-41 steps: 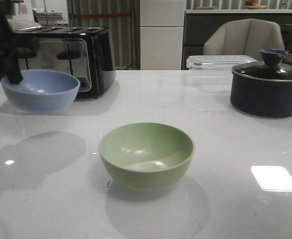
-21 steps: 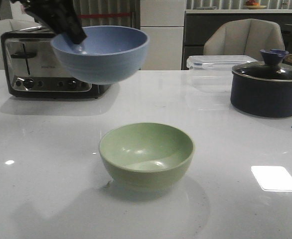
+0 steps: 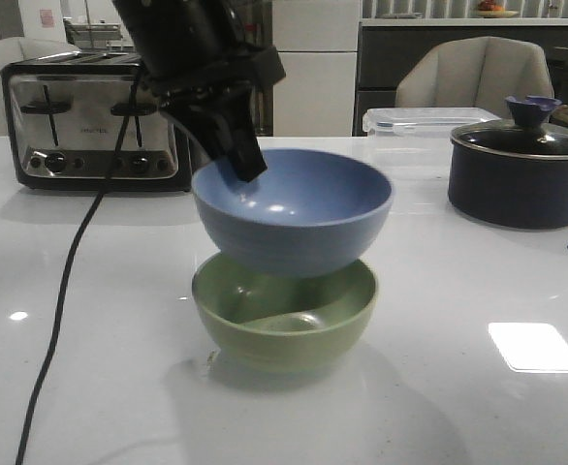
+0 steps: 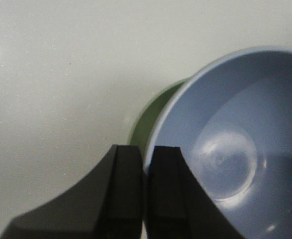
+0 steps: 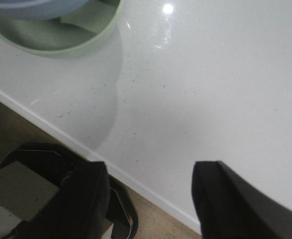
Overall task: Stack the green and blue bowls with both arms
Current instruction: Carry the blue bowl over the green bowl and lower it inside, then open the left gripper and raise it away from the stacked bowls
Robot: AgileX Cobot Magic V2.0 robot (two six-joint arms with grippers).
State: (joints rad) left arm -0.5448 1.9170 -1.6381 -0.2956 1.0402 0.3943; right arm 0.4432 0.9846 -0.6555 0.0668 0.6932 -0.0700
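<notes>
Blue bowl (image 3: pixel 292 211) held by left gripper (image 3: pixel 246 165), fingers clamped on its rim at the rear left as the front view shows it. Left wrist view confirms: one finger (image 4: pixel 123 184) outside the wall, the other inside, rim pinched between them. Bowl is upright, directly over green bowl (image 3: pixel 284 315). Its base dips below the green rim in the front view; cannot tell whether the two surfaces touch. Blue bowl sits slightly off-centre, so the green interior shows in front.

Green bowl stands on white table (image 3: pixel 458 407), near the middle. In the left wrist view only a dark green crescent (image 4: pixel 148 117) shows past the blue rim.

Right gripper (image 5: pixel 148 199): fingers wide apart, nothing between them, positioned over the table's near edge, well apart from the bowls. Both bowls appear at the corner of the right wrist view.

Toaster (image 3: pixel 95 121) at rear left, the left arm's cable (image 3: pixel 61 291) hanging in front of it. Lidded dark pot (image 3: pixel 521 165) at rear right, clear box (image 3: pixel 420 126) just beside it.
</notes>
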